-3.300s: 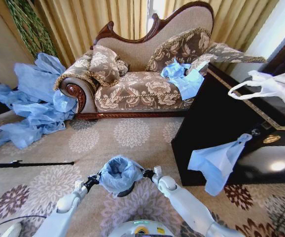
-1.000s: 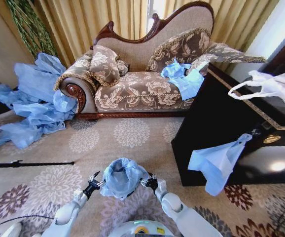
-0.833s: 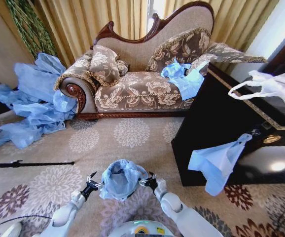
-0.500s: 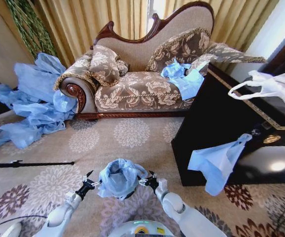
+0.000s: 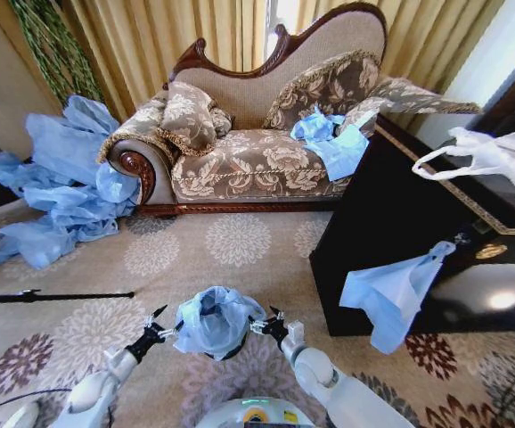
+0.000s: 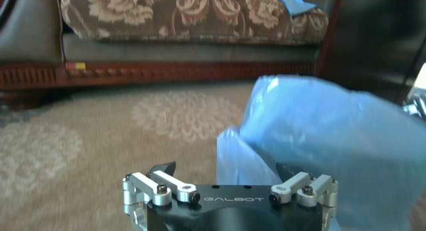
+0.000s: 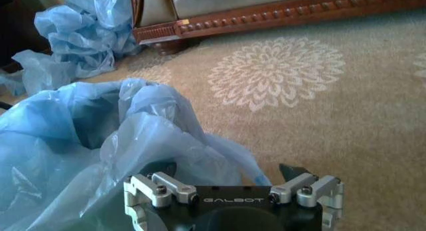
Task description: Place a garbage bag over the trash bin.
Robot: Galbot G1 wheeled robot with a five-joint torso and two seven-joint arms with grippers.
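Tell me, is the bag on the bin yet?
Mostly: the garbage bag is draped over the trash bin. Both the left gripper and right gripper sit beside it with jaws open. Left: the film looks bunched, so smoothing it down probably remains.

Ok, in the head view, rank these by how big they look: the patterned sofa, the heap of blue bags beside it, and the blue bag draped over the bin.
1. The brown floral-patterned upholstered sofa, clearly largest.
2. The heap of crumpled light-blue plastic bags on the floor.
3. The thin light-blue film garbage bag over the small black round trash bin, smallest though nearest the camera.
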